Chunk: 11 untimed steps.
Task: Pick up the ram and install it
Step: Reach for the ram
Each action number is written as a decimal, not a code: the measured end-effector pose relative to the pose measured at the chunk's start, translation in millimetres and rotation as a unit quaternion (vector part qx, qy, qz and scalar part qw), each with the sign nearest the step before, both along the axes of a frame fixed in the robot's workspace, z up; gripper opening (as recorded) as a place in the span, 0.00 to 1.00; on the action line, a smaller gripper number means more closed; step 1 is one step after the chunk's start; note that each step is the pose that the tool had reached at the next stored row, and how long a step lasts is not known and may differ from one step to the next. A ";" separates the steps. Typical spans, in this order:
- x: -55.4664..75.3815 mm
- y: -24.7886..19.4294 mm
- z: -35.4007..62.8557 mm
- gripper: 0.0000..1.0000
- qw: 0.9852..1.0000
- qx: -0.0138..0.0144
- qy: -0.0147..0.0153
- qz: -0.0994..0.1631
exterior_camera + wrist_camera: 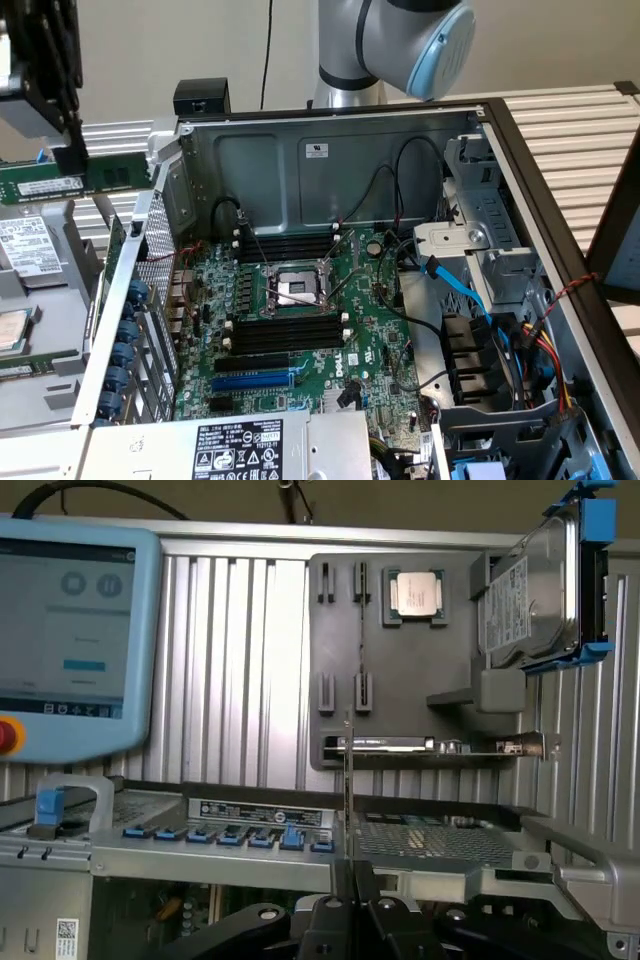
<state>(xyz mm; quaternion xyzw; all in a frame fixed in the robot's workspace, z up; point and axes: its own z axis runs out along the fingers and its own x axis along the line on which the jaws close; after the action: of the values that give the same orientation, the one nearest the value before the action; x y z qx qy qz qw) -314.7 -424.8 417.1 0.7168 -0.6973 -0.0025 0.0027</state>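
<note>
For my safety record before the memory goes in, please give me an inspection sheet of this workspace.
Surface: slatted metal table bearing an open computer case.
Job's things: the ram is held in the air outside the case, on the exterior view's left; memory slots look empty.
Clutter: grey tray with a processor and a hard drive.
Grippers: gripper fingers shut on the ram.
Cables: blue cable and coloured wires inside the case.
Surroundings: teach pendant beside the tray.
</note>
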 end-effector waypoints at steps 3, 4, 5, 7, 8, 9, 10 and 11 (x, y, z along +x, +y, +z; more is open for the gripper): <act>-13.3 -0.7 -1.4 0.12 1.000 0.000 0.000 0.000; -18.0 -1.0 -1.9 0.12 1.000 0.000 0.000 0.000; -22.2 -1.3 -2.4 0.12 1.000 0.000 0.000 0.000; -30.3 -1.9 -3.4 0.12 1.000 0.000 0.000 0.000; -34.4 -2.3 -4.2 0.12 1.000 0.000 0.000 0.000; -38.1 -2.6 -5.0 0.12 1.000 0.000 0.000 0.000; -42.1 -3.0 -6.2 0.12 1.000 0.000 0.000 0.000; -45.1 -3.2 -7.6 0.12 1.000 0.000 0.000 0.000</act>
<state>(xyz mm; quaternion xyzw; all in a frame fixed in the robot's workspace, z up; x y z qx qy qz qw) -359.9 -428.0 409.5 0.7168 -0.6973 -0.0025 0.0027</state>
